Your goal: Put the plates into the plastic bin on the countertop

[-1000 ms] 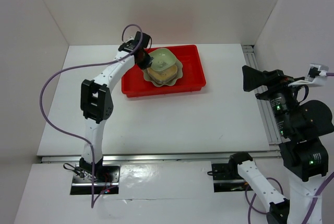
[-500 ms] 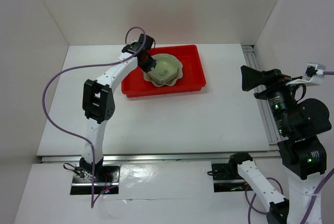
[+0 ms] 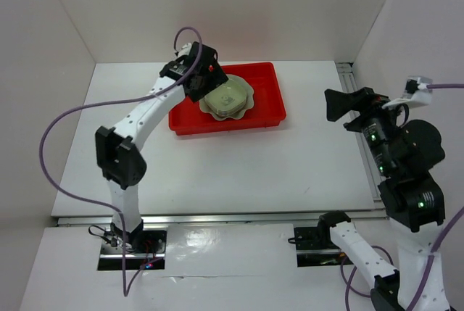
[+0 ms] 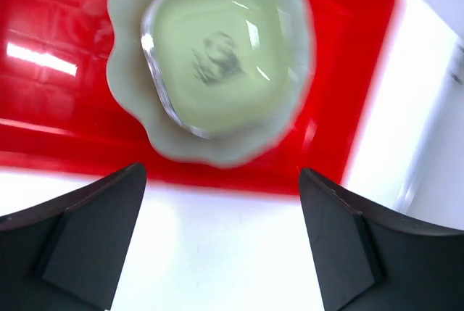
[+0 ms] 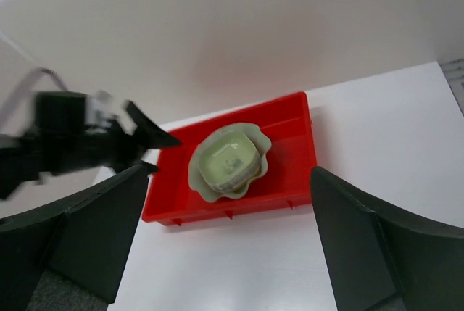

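The red plastic bin [image 3: 270,101] sits at the back of the white countertop [image 3: 239,166]. Inside it, the large pale green scalloped plate [image 3: 246,98] carries stacked smaller plates, topped by a light green one with a panda print [image 4: 217,50]. My left gripper [image 3: 199,88] hovers over the bin's left part, open and holding nothing; its dark fingers [image 4: 87,231] frame the bin's rim [image 4: 341,151]. My right gripper [image 3: 335,104] is raised at the right, open and empty, looking across at the bin [image 5: 290,151] and the plates [image 5: 230,159].
White walls close in the countertop at the back and both sides. An aluminium rail [image 3: 366,159] runs along the table's right edge. A purple cable [image 3: 65,119] loops out from the left arm.
The left gripper opened and let go of the light green plate, which now lies on the stack. It then rose. The right arm shifted slightly left.
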